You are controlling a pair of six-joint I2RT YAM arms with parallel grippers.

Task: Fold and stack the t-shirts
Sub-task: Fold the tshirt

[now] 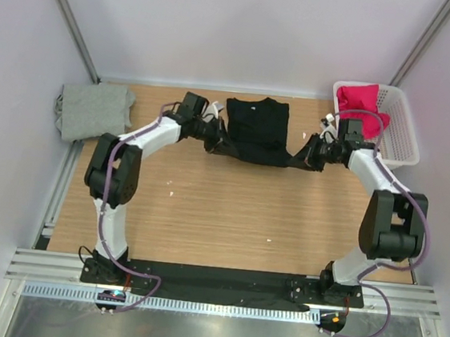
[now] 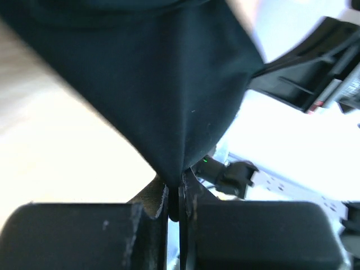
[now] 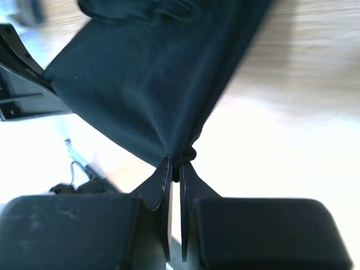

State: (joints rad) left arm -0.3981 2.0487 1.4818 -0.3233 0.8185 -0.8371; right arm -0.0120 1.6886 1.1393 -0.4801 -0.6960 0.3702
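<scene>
Top external view: the large black soft-cloth t-shirt [image 1: 256, 127] is being held stretched between the left gripper [image 1: 214, 141] and the right gripper [image 1: 310, 156], each pinching one near corner. Wrist views are showing both finger pairs pressing together on a bunched tip of black cloth fanning out ahead of them. The folded grey cloth t-shirt [image 1: 92, 110] is lying well outside the left fingers; the magenta-red cloth t-shirt [image 1: 359, 100] is sitting in the white plastic mesh basket [image 1: 401, 139] just beyond the right fingers.
</scene>
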